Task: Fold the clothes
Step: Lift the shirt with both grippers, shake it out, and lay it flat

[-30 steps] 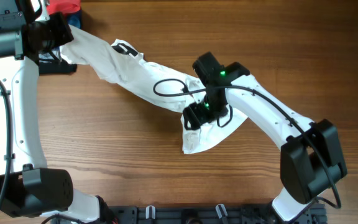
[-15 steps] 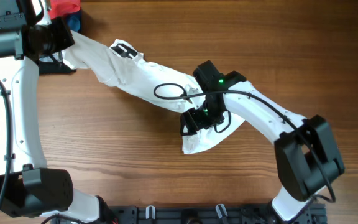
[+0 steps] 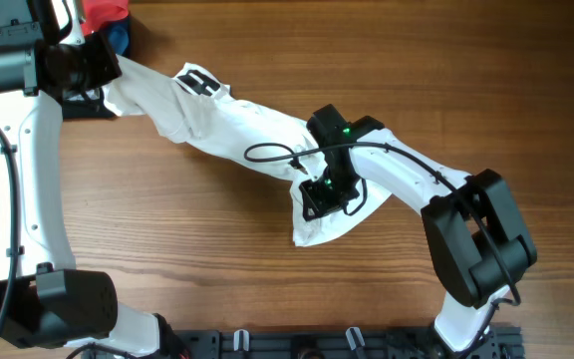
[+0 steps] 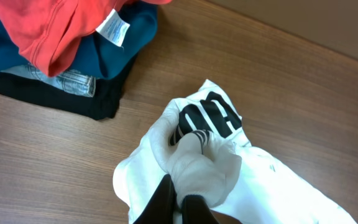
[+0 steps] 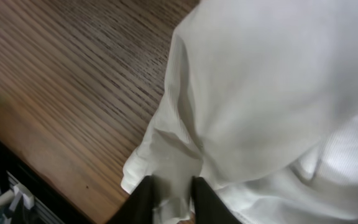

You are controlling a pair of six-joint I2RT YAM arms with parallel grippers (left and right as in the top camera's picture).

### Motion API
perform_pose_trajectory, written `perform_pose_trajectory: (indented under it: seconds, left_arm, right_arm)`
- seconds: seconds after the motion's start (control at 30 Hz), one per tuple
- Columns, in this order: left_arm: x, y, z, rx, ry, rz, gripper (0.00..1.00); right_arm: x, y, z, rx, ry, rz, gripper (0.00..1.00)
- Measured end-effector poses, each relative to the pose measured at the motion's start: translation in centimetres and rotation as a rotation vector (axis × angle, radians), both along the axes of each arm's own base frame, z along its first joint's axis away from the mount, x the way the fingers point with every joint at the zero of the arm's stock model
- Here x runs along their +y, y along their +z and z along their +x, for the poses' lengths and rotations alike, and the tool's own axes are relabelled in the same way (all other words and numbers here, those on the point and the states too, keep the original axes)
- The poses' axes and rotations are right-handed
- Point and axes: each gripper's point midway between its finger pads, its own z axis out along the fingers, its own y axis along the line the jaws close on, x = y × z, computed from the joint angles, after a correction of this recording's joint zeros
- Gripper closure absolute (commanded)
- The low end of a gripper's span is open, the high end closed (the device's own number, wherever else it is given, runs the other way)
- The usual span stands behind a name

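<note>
The clothes (image 3: 229,130), a bunched white garment, stretch diagonally across the table (image 3: 167,229) from the far left to the centre. The left gripper (image 4: 178,200) is clamped on its upper end; the right gripper (image 5: 169,190) pinches its lower edge.

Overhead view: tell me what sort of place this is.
Probably a robotics lab bench for cloth-folding trials: a left arm and right arm work over a wooden table, a white garment stretched between them, a pile of clothes in the corner.
</note>
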Motion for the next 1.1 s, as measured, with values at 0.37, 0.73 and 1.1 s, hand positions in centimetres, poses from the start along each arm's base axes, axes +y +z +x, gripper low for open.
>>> perform_pose_trajectory:
  seconds: [0.37,0.73,1.1]
  left_arm:
    - [-0.2,-0.1,-0.2,0.009,-0.004,-0.007,0.96]
    - [-0.4,3.0,1.1,-0.128,-0.022,-0.005,0.96]
    - [-3.5,18.4,-2.6,-0.619,-0.132,-0.015,0.96]
  right_arm:
    - [-1.8,2.3,2.7,0.0,-0.091,-0.003,0.96]
    - [-23.4,22.1,18.5,-0.532,-0.637,-0.026,0.96]
    - [-37.2,32.1,16.8,-0.796,-0.895,-0.132,0.96]
